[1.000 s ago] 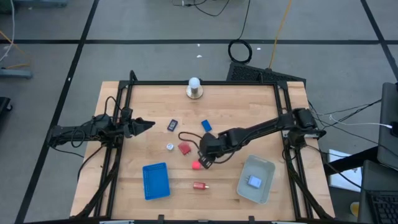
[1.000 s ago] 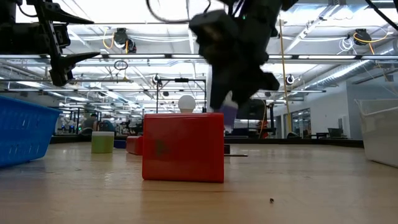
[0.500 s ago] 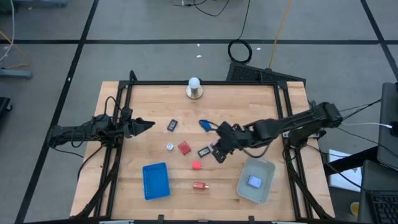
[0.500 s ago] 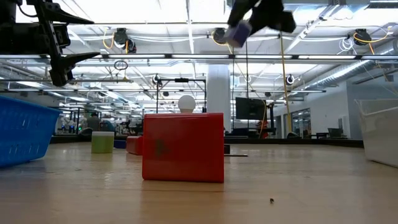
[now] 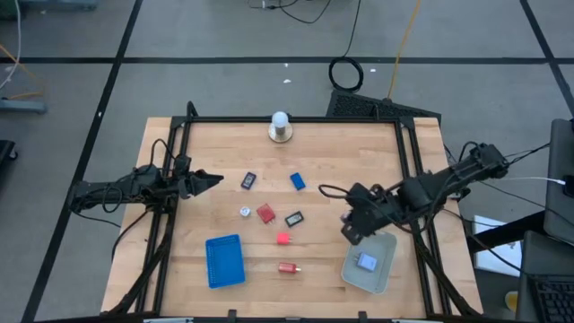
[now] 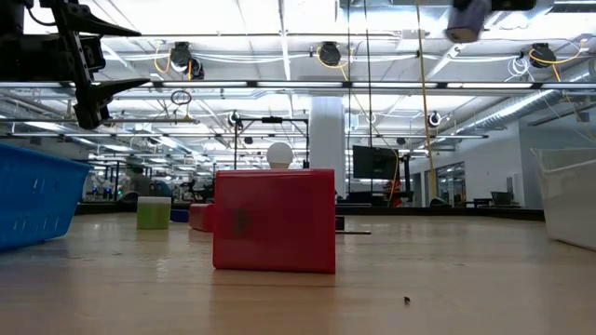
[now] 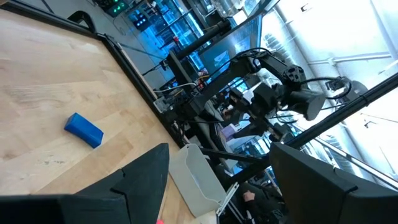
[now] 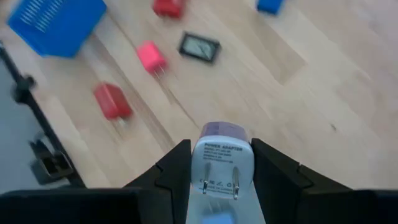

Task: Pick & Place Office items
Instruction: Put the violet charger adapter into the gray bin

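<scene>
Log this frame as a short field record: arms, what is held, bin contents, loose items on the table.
right gripper: raised beside the clear grey bin, shut on a white power adapter
left gripper: idle at the table's left edge
bin contents: one light-blue piece
loose items: blue block, pink block, two red blocks, two black rectangles
blue tray: nothing in it

The tabletop [image 5: 215,161] is pale planked wood, matt, inside a black metal frame [image 5: 405,170]. The blue tray [image 5: 224,260] looks like ribbed plastic; the bin [image 5: 387,256] is clear greyish plastic. The white adapter [image 8: 221,167] is smooth glossy plastic with metal prongs.
</scene>
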`<state>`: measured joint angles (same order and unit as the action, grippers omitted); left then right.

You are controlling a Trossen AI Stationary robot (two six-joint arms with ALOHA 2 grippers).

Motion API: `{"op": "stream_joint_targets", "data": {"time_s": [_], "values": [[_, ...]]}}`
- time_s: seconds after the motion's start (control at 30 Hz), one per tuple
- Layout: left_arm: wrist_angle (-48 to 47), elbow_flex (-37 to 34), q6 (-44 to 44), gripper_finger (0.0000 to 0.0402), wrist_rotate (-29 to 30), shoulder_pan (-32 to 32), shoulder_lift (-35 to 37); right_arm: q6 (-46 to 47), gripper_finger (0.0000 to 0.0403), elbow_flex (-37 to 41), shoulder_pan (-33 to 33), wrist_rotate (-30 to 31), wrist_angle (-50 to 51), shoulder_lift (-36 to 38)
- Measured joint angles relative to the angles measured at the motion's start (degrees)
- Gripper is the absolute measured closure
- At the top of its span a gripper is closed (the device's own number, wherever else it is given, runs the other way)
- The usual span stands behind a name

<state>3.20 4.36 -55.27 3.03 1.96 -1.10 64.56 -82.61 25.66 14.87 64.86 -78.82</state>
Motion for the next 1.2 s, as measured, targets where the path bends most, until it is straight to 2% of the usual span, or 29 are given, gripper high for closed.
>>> {"op": "stream_joint_targets", "data": {"time_s": [0.13, 0.33, 0.67, 0.93, 1.2], "values": [[0.0, 0.0, 0.0, 0.0124, 0.0, 0.0, -0.02, 3.63, 0.0276, 0.06, 3.11, 0.02, 5.19, -0.01], [0.0, 0.0, -0.01, 0.0124, 0.02, 0.0, -0.02, 8.95, 0.0276, 5.55, 6.95, -1.38, 4.61, 0.07], [0.0, 0.0, -0.37, 0.0124, 0.04, 0.0, -0.01, 16.39, 0.0276, 22.78, 11.29, -7.17, -14.72, 0.08], [0.0, 0.0, -0.52, 0.0124, 0.1, 0.0, 0.0, 21.45, 0.0276, 35.64, 11.6, -7.52, -24.21, 0.08], [0.0, 0.0, -1.05, 0.0124, 0.11, 0.0, -0.01, 23.27, 0.0276, 38.86, 11.6, -7.48, -29.53, 0.12]]}}
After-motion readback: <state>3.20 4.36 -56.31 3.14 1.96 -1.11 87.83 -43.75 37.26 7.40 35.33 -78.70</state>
